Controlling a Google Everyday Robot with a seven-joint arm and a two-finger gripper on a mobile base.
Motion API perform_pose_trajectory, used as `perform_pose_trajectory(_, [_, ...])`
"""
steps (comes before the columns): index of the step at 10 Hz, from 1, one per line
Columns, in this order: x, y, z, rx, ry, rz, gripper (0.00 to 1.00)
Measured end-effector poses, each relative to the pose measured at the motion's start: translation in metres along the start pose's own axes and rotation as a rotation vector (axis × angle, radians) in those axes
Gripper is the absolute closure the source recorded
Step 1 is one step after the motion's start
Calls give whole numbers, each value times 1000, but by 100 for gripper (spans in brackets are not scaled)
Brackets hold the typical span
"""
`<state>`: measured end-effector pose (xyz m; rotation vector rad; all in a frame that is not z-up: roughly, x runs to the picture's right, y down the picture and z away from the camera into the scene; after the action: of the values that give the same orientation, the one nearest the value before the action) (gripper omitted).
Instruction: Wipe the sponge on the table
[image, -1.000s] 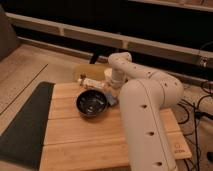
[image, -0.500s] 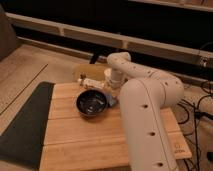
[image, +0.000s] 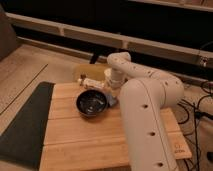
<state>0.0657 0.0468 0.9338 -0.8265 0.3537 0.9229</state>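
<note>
The light bamboo table (image: 85, 142) fills the lower middle of the camera view. A small blue sponge (image: 113, 102) lies on it just right of a dark bowl (image: 91, 103), and only part of it shows. My white arm rises from the lower right, bends near the far edge of the table and points down. Its gripper (image: 112, 94) sits right over the sponge, beside the bowl's right rim. The wrist hides most of the gripper.
A pale bottle-like object (image: 93, 83) lies behind the bowl, with a yellowish package (image: 86, 70) behind it at the table's far edge. A dark mat (image: 24, 122) runs along the table's left side. Cables (image: 200, 107) lie on the floor to the right.
The arm's bend has stayed in about the same place. The gripper stays over the sponge beside the bowl, and nothing has visibly moved.
</note>
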Motion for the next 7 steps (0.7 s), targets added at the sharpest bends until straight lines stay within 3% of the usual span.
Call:
perform_pose_trajectory(3, [0, 0, 1, 0, 1, 0, 74])
perform_pose_trajectory(7, [0, 0, 1, -1, 1, 0, 34])
